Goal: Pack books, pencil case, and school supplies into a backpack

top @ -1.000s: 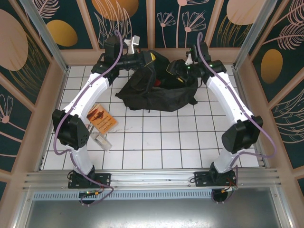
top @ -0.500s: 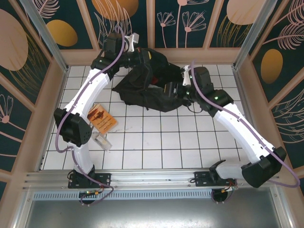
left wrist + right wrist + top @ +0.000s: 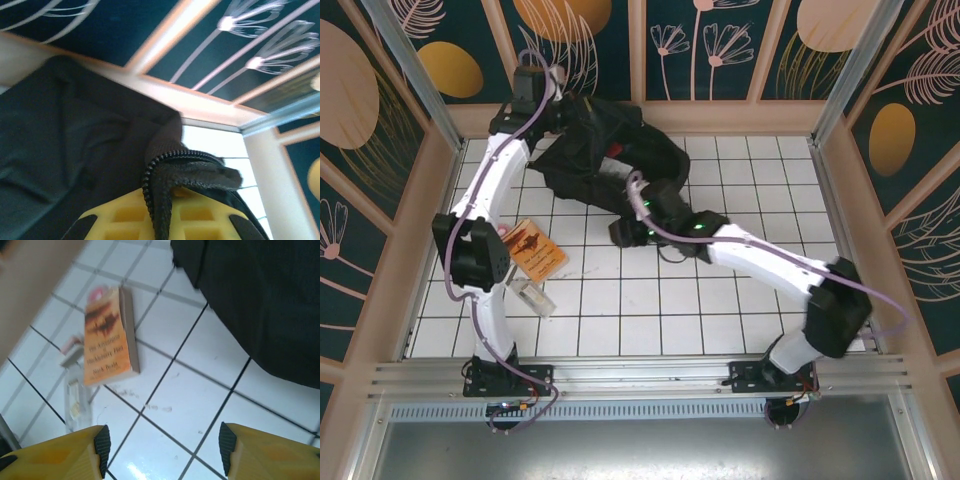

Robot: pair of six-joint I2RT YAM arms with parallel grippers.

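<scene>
Counter (image 3: pixel 720 320): black backpack (image 3: pixel 605 165) at far left, its zipper edge clamped in left tool (image 3: pixel 160 215). Right tool (image 3: pixel 162 450) jaws apart, empty, above tiles nr orange book (image 3: pixel 107 337); clear tube (image 3: pixel 75 402) just beside book.

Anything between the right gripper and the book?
Nothing visible. The open right gripper faces the book with just tiles between them; the backpack lies off to one side.

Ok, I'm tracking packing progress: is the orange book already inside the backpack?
No, the orange book lies flat on the white tiles, apart from the backpack.
</scene>
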